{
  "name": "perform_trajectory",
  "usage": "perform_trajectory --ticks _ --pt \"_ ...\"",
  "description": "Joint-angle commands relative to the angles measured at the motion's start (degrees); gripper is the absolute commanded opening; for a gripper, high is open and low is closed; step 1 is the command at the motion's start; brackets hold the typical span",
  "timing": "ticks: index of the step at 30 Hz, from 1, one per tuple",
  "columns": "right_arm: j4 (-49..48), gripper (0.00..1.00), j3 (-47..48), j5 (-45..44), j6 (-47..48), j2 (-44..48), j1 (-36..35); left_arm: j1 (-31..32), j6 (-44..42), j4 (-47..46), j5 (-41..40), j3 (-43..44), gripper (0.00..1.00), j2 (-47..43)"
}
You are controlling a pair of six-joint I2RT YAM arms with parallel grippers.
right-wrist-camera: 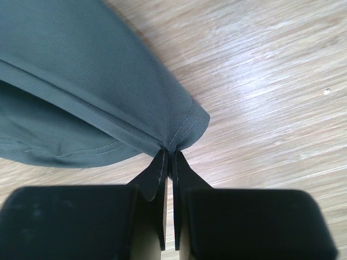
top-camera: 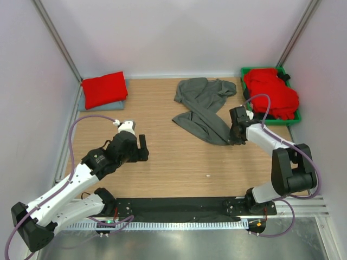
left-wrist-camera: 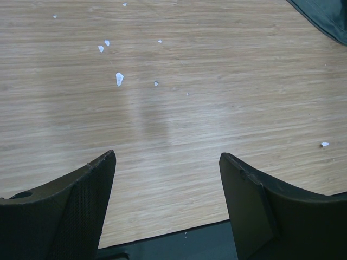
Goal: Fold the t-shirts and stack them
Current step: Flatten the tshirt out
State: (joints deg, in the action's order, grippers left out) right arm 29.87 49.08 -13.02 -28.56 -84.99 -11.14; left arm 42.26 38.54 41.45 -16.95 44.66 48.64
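Observation:
A dark charcoal grey t-shirt (top-camera: 203, 108) lies crumpled on the wooden table, right of centre. My right gripper (top-camera: 234, 140) is shut on its near right corner; in the right wrist view the hemmed corner of the grey t-shirt (right-wrist-camera: 108, 81) is pinched between the closed fingertips (right-wrist-camera: 161, 162) of the right gripper (right-wrist-camera: 169, 154). A folded red t-shirt (top-camera: 104, 88) rests on a pale blue-grey one (top-camera: 87, 103) at the back left. More red t-shirts (top-camera: 271, 92) are heaped in the bin. My left gripper (top-camera: 142, 147) stands open over bare wood, empty, its fingers (left-wrist-camera: 81, 200) wide apart in the left wrist view.
The green plastic bin (top-camera: 295, 115) stands at the back right corner. White walls and metal frame posts enclose the table. A black strip (top-camera: 179, 206) runs along the near edge by the arm bases. Small white specks (left-wrist-camera: 119, 78) lie on the wood.

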Motion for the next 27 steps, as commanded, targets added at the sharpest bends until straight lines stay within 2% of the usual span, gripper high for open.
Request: perform_trajectory --ticks 1,4,7,10,11,16,18,22,26,27 --pt "2.4 0.08 2.7 -1.3 0.3 3.2 0.2 0.4 0.3 -0.1 -1.4 -0.1 0.79 0.0" --pt "3.0 0.01 2.7 0.4 -0.1 4.3 0.1 0.4 0.4 -0.1 -1.5 -0.1 0.79 0.0" --pt "3.3 0.01 1.2 2.8 -1.2 7.1 -0.6 0.3 0.4 -0.2 -1.9 -0.1 0.79 0.1" --pt "3.5 0.01 -1.3 4.0 -4.8 11.5 -5.5 0.3 0.5 -0.2 -2.8 0.6 0.79 1.4" --pt "3.6 0.01 -2.0 3.7 -7.3 12.5 -9.7 0.3 0.7 -0.4 -3.2 0.9 0.79 2.0" --pt "4.6 0.01 -8.1 1.9 -17.0 18.5 -21.5 0.2 1.4 -6.3 -2.1 4.8 0.79 8.2" --pt "5.7 0.01 -9.9 -0.6 -22.1 23.2 -26.2 -0.2 -0.3 -10.3 -1.0 8.3 0.79 14.2" --pt "11.9 0.01 -11.6 -7.2 -30.1 32.3 -33.5 -5.5 -2.2 -14.7 5.0 17.4 0.77 26.8" --pt "16.0 0.01 -11.1 -8.7 -32.5 37.2 -36.4 -11.4 -2.2 -20.3 14.5 29.3 0.77 42.2" --pt "16.9 0.01 -11.2 -8.5 -32.3 37.2 -36.3 -13.0 -1.8 -20.4 15.6 31.9 0.77 49.5"
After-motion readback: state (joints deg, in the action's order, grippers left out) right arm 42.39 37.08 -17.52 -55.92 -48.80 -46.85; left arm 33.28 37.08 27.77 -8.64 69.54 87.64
